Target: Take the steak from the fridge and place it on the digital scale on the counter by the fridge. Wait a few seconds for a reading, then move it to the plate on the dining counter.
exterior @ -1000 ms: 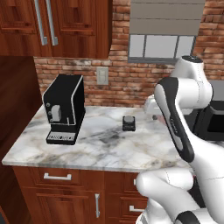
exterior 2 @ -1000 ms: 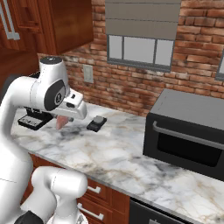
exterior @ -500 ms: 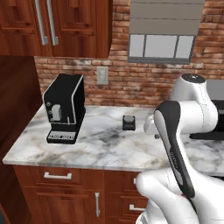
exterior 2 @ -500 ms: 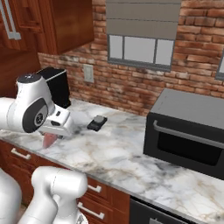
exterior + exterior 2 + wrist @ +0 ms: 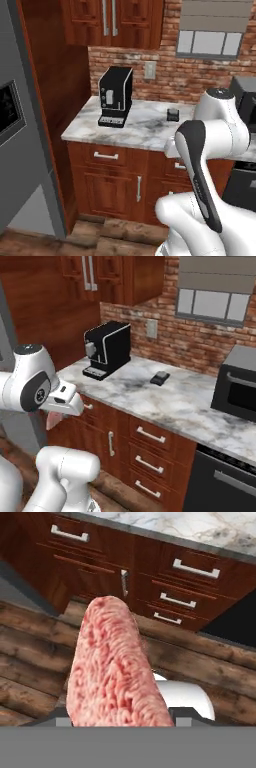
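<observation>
Both base views are pulling back from the grey-white marble counter [image 5: 145,131], so base is driving, not the objects. Left of the tall black coffee machine [image 5: 106,349], the gripper [image 5: 56,417] is hanging low off the counter edge, clamping the flat pinkish-red raw steak [image 5: 112,672], likely carrying it off toward the dining counter. Right of the coffee machine, the small low black square scale [image 5: 160,377] is sitting bare on the marble; steak is well apart from it.
</observation>
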